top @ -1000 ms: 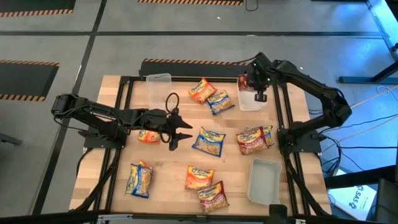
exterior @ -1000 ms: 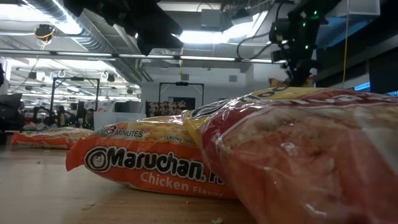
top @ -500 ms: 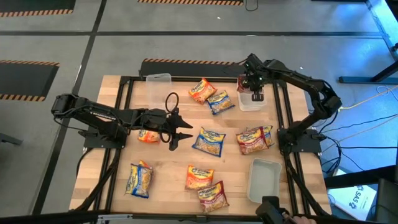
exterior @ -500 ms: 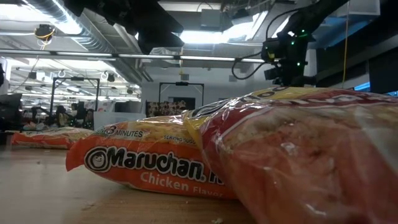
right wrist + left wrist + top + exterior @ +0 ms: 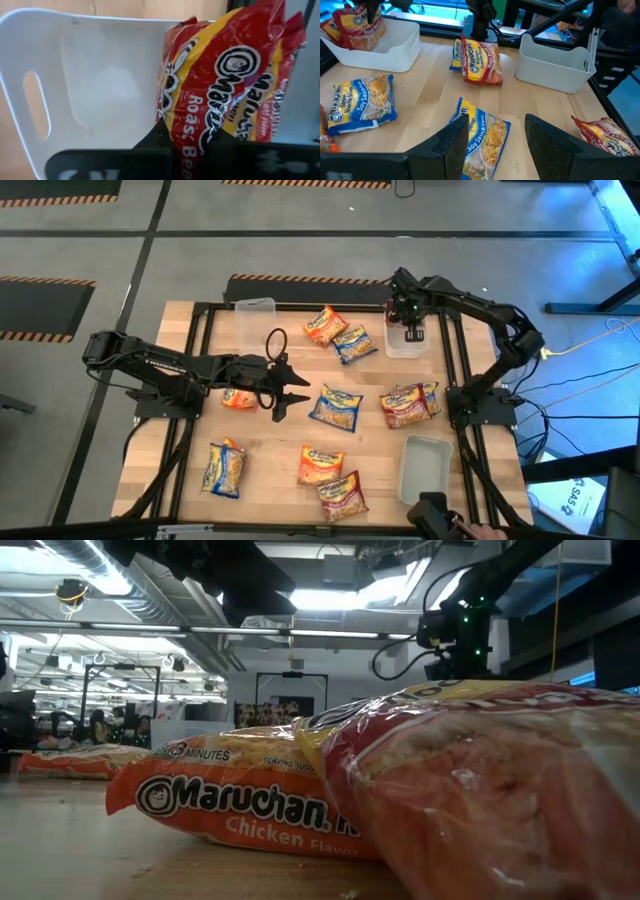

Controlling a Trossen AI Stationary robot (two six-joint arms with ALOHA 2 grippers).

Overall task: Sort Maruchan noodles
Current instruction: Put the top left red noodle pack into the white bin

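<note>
My right gripper (image 5: 411, 332) hangs over the white tub (image 5: 405, 345) at the table's far right, shut on a red Maruchan packet (image 5: 225, 75) that reaches down into that tub (image 5: 75, 75). My left gripper (image 5: 290, 390) waits open above the middle of the table, near a blue packet (image 5: 480, 142) that lies flat. More Maruchan noodles lie flat on the wood: orange (image 5: 325, 325), blue (image 5: 352, 343), a red one on a blue one (image 5: 405, 405), blue (image 5: 224, 468), orange (image 5: 320, 465), red (image 5: 343, 495). My right gripper pinches the red packet's edge (image 5: 192, 150) between its two fingers, which come from above and point steeply down. The packet hangs below them, upright and crumpled, partly inside the tub; whether it touches the tub's floor or wall, I cannot tell.
A second white tub (image 5: 424, 470) stands near the right front and a clear one (image 5: 255, 307) at the far left. An orange packet (image 5: 240, 397) lies under my left arm. In the low view, an orange (image 5: 240, 805) and a red packet (image 5: 480, 790) fill the foreground.
My right gripper has sunk toward the far-right tub with the red packet, shifting a little toward the table's left edge and turning slightly at the wrist. It has stayed shut on the packet.
</note>
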